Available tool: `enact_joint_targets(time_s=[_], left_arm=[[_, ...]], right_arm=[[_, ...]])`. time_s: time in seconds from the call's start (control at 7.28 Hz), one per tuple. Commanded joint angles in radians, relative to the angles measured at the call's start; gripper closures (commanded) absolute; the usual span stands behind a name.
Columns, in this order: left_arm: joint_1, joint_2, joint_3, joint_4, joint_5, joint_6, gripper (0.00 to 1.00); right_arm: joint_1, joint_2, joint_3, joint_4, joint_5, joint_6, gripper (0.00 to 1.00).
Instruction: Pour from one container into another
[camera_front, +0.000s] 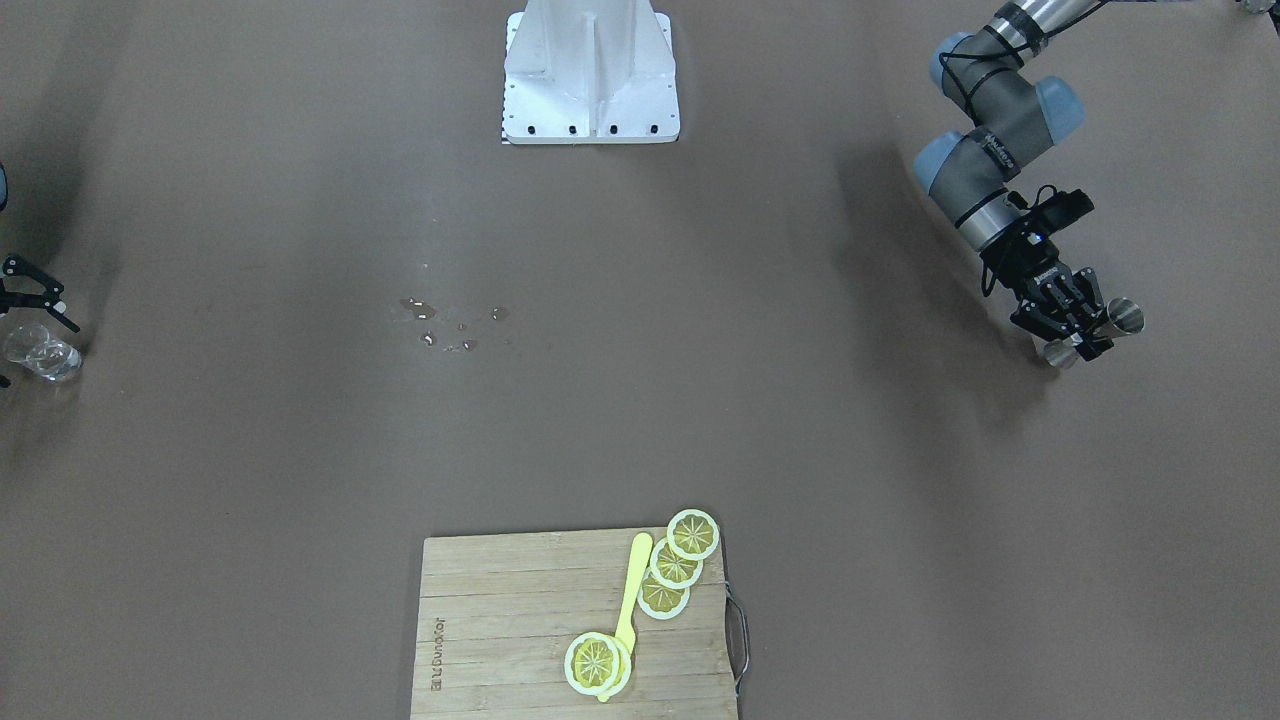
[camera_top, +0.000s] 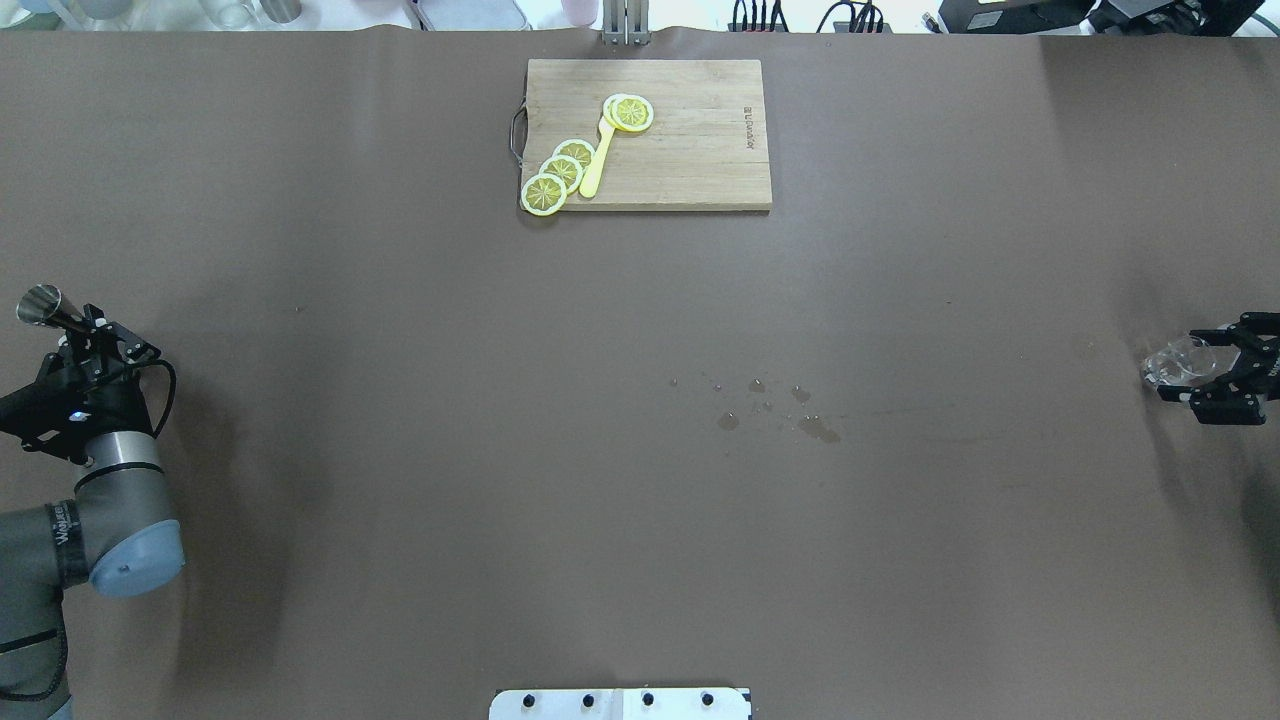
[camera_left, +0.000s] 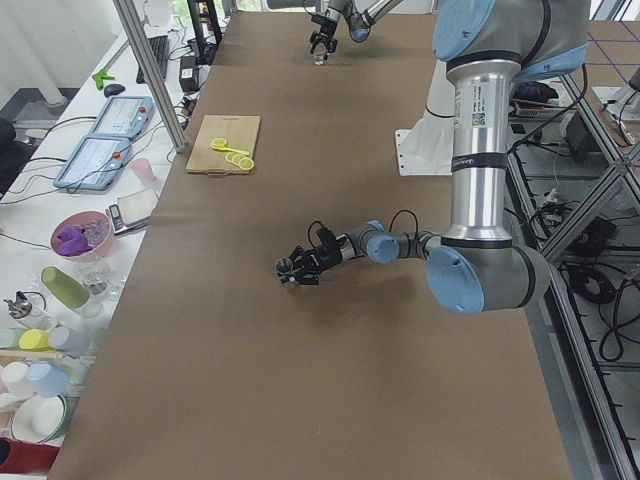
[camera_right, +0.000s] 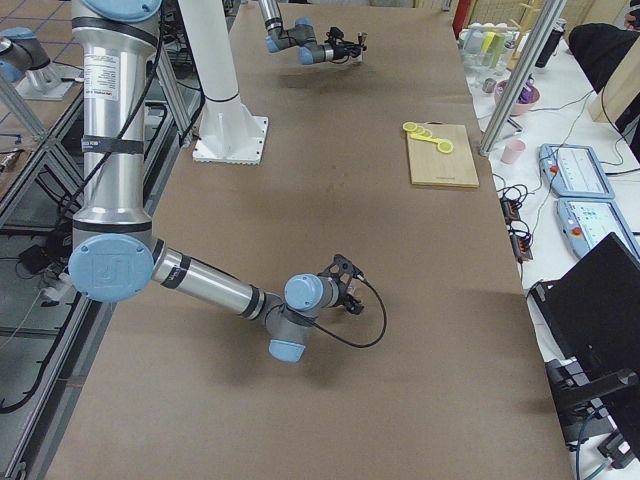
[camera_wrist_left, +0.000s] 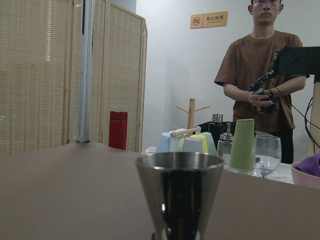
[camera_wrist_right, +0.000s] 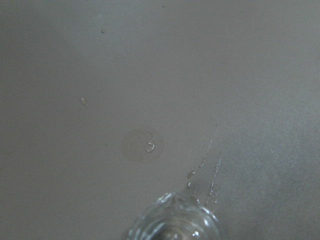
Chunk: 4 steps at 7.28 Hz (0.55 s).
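Left claw (camera_top: 78, 326) is clenched on the jigger (camera_top: 38, 305) at the overhead frame's left edge. The glass (camera_top: 1168, 364) sits at the right edge, well apart, with the right claw (camera_top: 1190, 366) bracketing it. I cannot tell whether that claw grips.

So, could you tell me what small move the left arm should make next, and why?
Probably lower the jigger to the table here and let go, keeping it upright. The left claw grips its waist at one end of the table, while the glass is at the opposite end by the right claw, too far apart to pour.
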Motion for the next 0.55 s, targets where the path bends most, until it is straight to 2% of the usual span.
enact_joint_targets(time_s=[0.0, 0.27, 0.41], left_arm=[[0.006, 0.001, 0.001, 0.001, 0.0, 0.003, 0.8], [0.006, 0.001, -0.004, 0.001, 0.0, 0.007, 0.58], [0.006, -0.001, -0.007, 0.001, 0.0, 0.01, 0.5]], right_arm=[[0.002, -0.015, 0.002, 0.031, 0.005, 0.003, 0.0], [0.003, -0.066, 0.013, 0.067, 0.024, 0.006, 0.0], [0.008, -0.084, 0.015, 0.079, 0.062, 0.008, 0.0]])
